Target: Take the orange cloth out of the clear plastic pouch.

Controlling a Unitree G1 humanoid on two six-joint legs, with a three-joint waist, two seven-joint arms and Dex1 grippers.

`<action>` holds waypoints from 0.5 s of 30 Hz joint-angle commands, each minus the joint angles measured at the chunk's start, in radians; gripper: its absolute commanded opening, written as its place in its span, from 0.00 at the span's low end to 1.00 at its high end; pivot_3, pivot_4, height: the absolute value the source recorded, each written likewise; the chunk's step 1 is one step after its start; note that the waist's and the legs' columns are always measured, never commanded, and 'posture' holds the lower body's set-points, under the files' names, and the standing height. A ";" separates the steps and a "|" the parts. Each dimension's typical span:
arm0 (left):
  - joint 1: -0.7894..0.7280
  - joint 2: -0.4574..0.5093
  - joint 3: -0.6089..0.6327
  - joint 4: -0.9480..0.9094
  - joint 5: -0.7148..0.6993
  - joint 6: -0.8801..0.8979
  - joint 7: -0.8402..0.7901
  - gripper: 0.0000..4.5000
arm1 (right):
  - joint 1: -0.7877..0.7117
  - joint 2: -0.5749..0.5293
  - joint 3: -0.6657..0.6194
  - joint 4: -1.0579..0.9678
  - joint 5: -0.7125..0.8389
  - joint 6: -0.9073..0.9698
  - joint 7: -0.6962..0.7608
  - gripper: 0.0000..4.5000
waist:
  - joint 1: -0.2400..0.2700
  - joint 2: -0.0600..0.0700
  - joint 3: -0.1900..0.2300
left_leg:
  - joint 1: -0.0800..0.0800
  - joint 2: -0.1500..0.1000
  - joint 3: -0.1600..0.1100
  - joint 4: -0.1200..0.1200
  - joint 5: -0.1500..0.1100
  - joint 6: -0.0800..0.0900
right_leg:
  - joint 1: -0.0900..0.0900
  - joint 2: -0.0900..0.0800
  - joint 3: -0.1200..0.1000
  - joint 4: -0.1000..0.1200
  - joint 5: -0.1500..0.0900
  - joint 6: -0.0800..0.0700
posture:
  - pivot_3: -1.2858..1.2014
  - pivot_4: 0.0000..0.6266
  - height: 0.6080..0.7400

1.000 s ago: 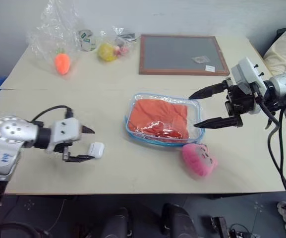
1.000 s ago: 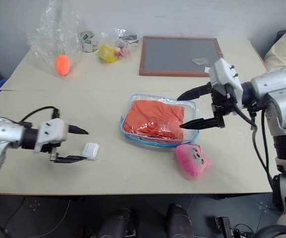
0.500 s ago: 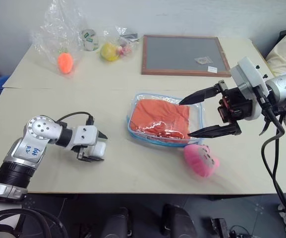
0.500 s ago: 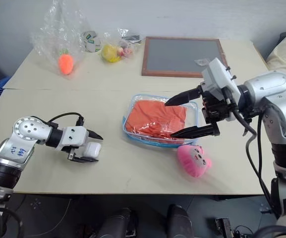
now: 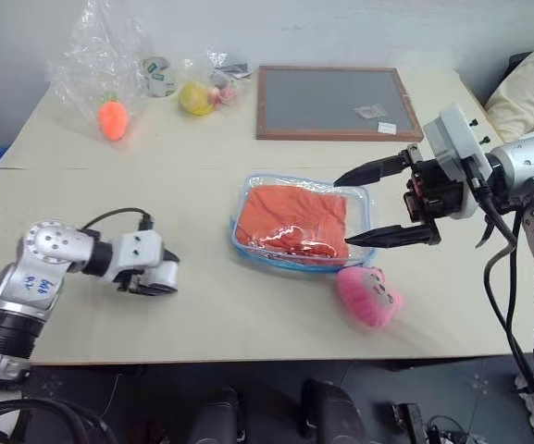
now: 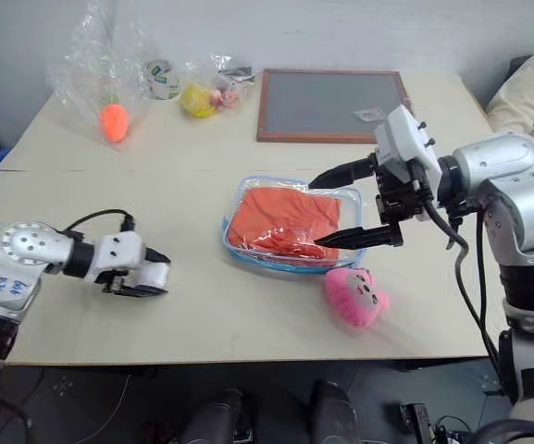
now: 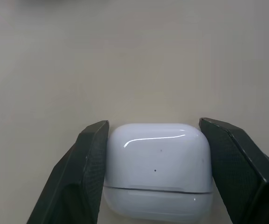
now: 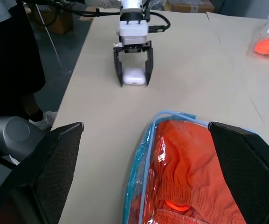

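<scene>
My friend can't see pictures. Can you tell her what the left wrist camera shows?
A small white earbud case sits on a plain beige table, between the left gripper's two black fingers. The fingers stand close on either side of it.

Orange cloth [image 8: 190, 172] and clear plastic pouch [image 8: 141, 161] cut off by right-wrist frame edge.

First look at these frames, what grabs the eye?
The orange cloth inside the clear plastic pouch at the table's middle, with the right gripper hanging wide open over the pouch's right end. At the table's left, the left gripper straddles a small white earbud case. A pink plush toy lies just in front of the pouch.
</scene>
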 commanded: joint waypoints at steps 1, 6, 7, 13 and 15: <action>0.053 0.059 0.193 0.084 0.005 0.135 0.196 0.61 | -0.031 0.025 -0.033 -0.032 0.033 -0.001 -0.016 1.00 | -0.005 0.000 0.000 | -0.001 0.000 -0.002 0.000 0.000 0.000 | -0.001 0.000 0.000 0.000 0.000 0.000 | 0.52 0.24 1.00; 0.253 0.087 0.406 0.073 -0.010 0.268 0.345 0.61 | -0.061 0.130 -0.009 -0.013 0.000 -0.008 -0.120 1.00 | -0.010 -0.001 -0.001 | -0.001 0.000 0.001 -0.004 0.000 0.000 | -0.008 -0.002 0.000 0.002 0.000 0.000 | 0.52 0.24 1.00; 0.281 0.079 0.446 0.080 -0.007 0.294 0.394 0.61 | -0.059 0.145 -0.003 -0.016 -0.003 -0.011 -0.129 1.00 | -0.009 -0.002 -0.001 | -0.001 0.000 0.001 -0.004 0.000 0.000 | -0.009 -0.002 0.000 0.003 0.000 0.000 | 0.52 0.24 1.00; 0.373 0.017 0.590 0.081 -0.030 0.433 0.565 0.61 | -0.048 0.191 0.017 -0.007 -0.018 -0.022 -0.134 1.00 | 0.001 -0.006 -0.003 | -0.001 0.000 0.001 -0.003 0.000 0.001 | -0.009 -0.003 0.001 0.003 0.000 0.000 | 0.52 0.24 1.00; 0.380 0.001 0.615 0.080 -0.039 0.459 0.595 0.61 | -0.046 0.196 0.021 -0.005 -0.022 -0.027 -0.125 1.00 | 0.001 -0.006 -0.003 | -0.001 0.000 0.001 -0.003 0.000 0.001 | -0.009 -0.003 0.001 0.003 0.000 0.000 | 0.52 0.24 1.00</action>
